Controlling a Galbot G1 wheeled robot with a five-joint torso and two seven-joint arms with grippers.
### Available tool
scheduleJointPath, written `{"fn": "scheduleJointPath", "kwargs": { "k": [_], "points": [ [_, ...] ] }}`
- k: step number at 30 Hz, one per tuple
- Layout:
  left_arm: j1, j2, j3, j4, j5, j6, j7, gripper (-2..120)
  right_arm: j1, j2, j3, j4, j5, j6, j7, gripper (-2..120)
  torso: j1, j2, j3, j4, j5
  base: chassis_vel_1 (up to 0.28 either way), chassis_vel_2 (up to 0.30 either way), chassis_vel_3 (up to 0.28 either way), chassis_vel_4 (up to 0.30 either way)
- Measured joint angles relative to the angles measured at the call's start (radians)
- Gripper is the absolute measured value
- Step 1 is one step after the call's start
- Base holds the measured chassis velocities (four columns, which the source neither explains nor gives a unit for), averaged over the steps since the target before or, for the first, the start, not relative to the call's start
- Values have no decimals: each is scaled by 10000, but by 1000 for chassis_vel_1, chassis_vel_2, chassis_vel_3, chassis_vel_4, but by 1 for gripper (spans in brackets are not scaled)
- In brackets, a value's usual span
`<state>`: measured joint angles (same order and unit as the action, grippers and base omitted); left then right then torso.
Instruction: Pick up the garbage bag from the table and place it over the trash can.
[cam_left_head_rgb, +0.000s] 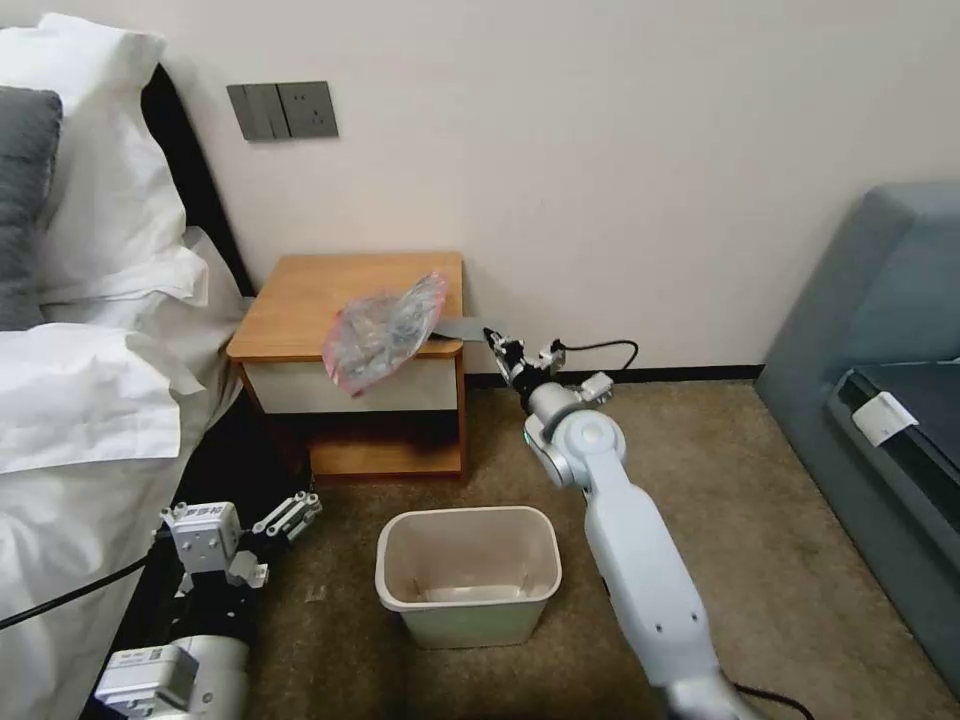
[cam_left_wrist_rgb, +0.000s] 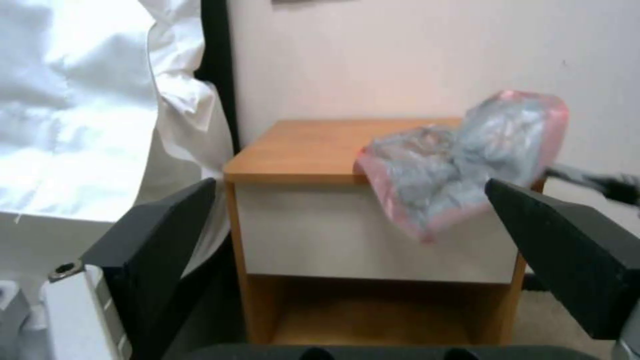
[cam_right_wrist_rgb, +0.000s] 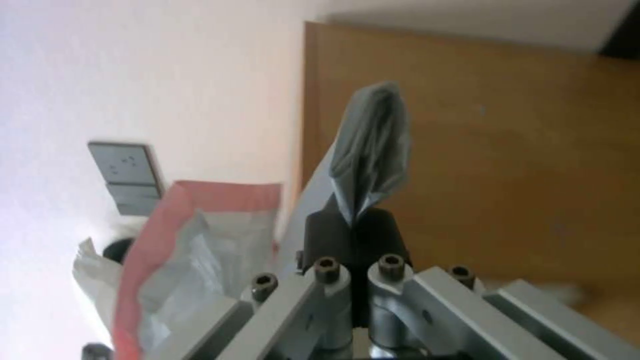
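The garbage bag (cam_left_head_rgb: 385, 330), crinkled grey plastic with a pinkish-red edge, is raised off the table (cam_left_head_rgb: 310, 300) and droops over its front right corner. My right gripper (cam_left_head_rgb: 493, 338) is at the table's right edge, shut on a stretched grey tail of the bag. The right wrist view shows that grey strip (cam_right_wrist_rgb: 373, 150) pinched between the black pads (cam_right_wrist_rgb: 327, 235) beside the table's wooden side. The trash can (cam_left_head_rgb: 470, 625) stands open on the carpet in front of the table. My left gripper (cam_left_head_rgb: 290, 515) waits open, low beside the bed, facing the table (cam_left_wrist_rgb: 300, 150) and the bag (cam_left_wrist_rgb: 460, 160).
A bed with white linen (cam_left_head_rgb: 90, 400) lies close on the left. A grey sofa (cam_left_head_rgb: 880, 330) fills the right side. The wall with a switch plate (cam_left_head_rgb: 282, 110) is right behind the table. Carpet (cam_left_head_rgb: 760, 520) lies open between the trash can and the sofa.
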<state>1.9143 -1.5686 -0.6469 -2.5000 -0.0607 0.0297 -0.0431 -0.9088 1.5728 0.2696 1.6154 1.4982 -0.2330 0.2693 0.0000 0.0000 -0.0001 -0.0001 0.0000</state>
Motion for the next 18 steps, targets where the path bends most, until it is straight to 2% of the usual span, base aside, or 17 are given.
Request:
{"fn": "scheduleJointPath", "kwargs": {
  "k": [2,13,18],
  "points": [
    [-48,10,10,0,-4,-20,1,100,-685,-96,-59,720,19,0,209,0,0,0,0,1,0,0,0,0,0],
    [-141,49,9,54,-11,-89,17,100,-2518,-330,-357,2865,-10,-60,656,0,0,0,0,0,1,0,0,0,0],
    [-175,31,10,83,-10,-117,24,100,-3515,-533,-638,3510,-772,-188,691,0,0,0,0,2,1,0,0,0,0]
  ]
}}
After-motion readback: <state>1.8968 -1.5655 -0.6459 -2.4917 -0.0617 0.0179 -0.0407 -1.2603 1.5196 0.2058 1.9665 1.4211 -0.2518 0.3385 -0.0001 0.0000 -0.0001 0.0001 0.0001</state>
